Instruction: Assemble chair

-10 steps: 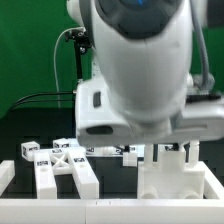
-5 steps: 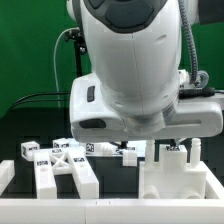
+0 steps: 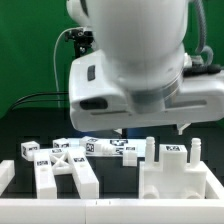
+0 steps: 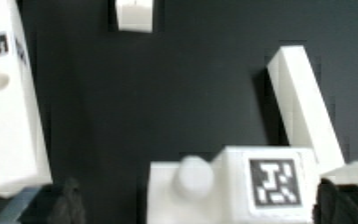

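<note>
A black tabletop [image 3: 28,130] lies before a green backdrop [image 3: 30,50]. A chunky white plastic chair block [image 3: 175,182] sits at the exterior frame's lower right, and a cross-shaped white frame [image 3: 65,172] at its lower left. The white arm's gripper [image 3: 150,126] hangs just above the block, spread wide, grasping nothing

Bulky, rounded, glossy white arm [image 3: 135,60] casing.
</note>
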`<action>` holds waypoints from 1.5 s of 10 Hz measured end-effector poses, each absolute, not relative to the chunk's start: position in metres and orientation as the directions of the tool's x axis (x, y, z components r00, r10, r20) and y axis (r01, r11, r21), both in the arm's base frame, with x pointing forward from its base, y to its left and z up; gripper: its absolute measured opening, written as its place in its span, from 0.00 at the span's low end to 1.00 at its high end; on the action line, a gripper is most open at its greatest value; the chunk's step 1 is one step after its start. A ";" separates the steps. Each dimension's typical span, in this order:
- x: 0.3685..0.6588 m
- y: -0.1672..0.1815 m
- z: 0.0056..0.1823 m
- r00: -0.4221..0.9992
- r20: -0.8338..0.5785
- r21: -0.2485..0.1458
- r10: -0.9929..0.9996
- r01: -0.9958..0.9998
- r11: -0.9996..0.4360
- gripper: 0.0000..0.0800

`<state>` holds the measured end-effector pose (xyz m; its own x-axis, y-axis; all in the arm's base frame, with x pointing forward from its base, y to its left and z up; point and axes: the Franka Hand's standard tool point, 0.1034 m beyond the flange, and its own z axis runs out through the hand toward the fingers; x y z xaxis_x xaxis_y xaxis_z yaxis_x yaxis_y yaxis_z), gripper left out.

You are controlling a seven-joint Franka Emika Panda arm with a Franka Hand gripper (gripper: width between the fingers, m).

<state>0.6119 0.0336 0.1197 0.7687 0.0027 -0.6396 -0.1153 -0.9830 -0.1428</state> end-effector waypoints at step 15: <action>0.589 0.017 0.035 0.762 -0.642 -0.131 -0.088 -0.223 -0.966 0.81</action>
<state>0.5888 0.0174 0.0352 0.7616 -0.0884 -0.6420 -0.2229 -0.9659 -0.1315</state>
